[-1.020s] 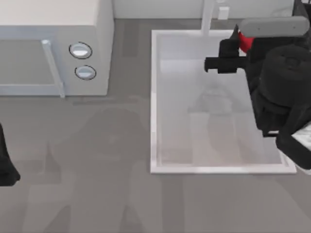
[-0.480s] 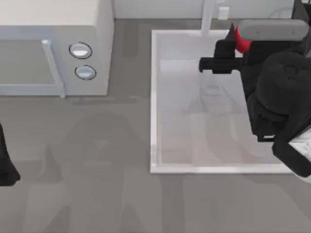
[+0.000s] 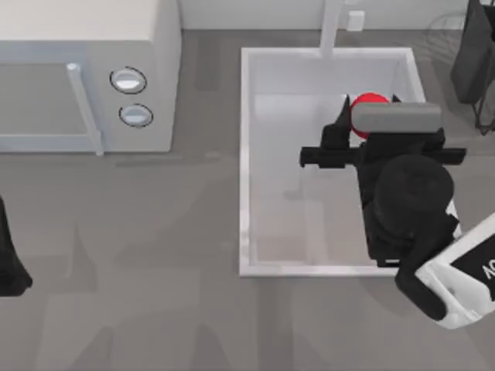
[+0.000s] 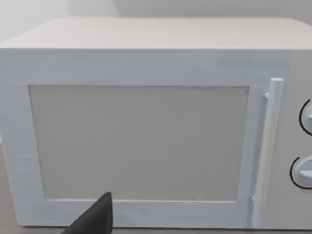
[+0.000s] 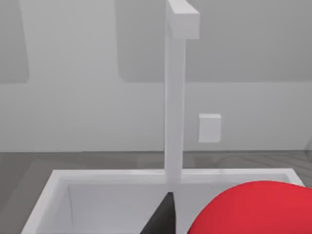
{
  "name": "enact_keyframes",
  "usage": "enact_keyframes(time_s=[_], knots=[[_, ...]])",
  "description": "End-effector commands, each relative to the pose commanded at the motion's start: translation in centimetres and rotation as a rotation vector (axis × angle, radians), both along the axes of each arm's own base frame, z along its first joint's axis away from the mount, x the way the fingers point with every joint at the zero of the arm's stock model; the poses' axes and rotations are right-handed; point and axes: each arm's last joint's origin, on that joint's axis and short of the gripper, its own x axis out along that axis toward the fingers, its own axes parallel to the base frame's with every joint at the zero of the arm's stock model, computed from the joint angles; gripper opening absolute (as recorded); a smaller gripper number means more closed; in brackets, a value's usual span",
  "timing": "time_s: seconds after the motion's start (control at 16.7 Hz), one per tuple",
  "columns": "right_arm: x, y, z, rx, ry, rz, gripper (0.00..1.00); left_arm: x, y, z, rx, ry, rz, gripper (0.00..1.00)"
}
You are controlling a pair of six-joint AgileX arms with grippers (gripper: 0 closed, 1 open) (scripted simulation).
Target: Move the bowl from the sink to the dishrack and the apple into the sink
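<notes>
The apple (image 3: 370,103) is a small red ball between the dark fingers of my right gripper (image 3: 368,110), which is shut on it above the far part of the sink (image 3: 246,162). A grey bar on the wrist hides the apple's near side. In the right wrist view the apple (image 5: 253,209) bulks large beside one dark finger (image 5: 163,219), with the sink's far rim (image 5: 112,175) and the faucet post (image 5: 174,97) behind. The bowl is out of view. Thin wires of the dishrack (image 3: 442,25) show faintly at the far right. My left arm (image 3: 8,263) is parked at the left edge.
A white microwave (image 3: 85,77) with two round knobs stands at the far left, and its door (image 4: 141,141) faces the left wrist camera. A black slab-like shape (image 3: 473,54) stands at the far right corner. Grey tabletop lies open between the microwave and the sink.
My right arm has carried the apple from the sink's far right corner toward the near side and left, so it now hangs over the basin. The left arm has not moved.
</notes>
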Motion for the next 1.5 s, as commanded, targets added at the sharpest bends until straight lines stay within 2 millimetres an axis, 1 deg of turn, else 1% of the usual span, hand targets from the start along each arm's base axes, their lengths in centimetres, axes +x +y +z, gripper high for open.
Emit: enact_keyframes(time_s=[0.18,0.3,0.42,0.66,1.44,1.5], knots=[[-0.5,-0.5,-3.4,0.005,-0.005,0.001,0.00,0.0,0.0,0.0,0.000,0.000,0.000,1.00],[-0.9,-0.8,-4.9,0.001,0.002,0.001,0.00,0.0,0.0,0.0,0.000,0.000,0.000,1.00],[-1.0,-1.0,-5.4,0.000,0.005,0.001,0.00,0.0,0.0,0.0,0.000,0.000,0.000,1.00],[-1.0,-1.0,-5.4,0.000,0.005,0.001,0.00,0.0,0.0,0.0,0.000,0.000,0.000,1.00],[-1.0,-1.0,-5.4,0.000,0.005,0.001,0.98,0.0,0.0,0.0,0.000,0.000,0.000,1.00],[-1.0,-1.0,-5.4,0.000,0.005,0.001,1.00,0.0,0.0,0.0,0.000,0.000,0.000,1.00]])
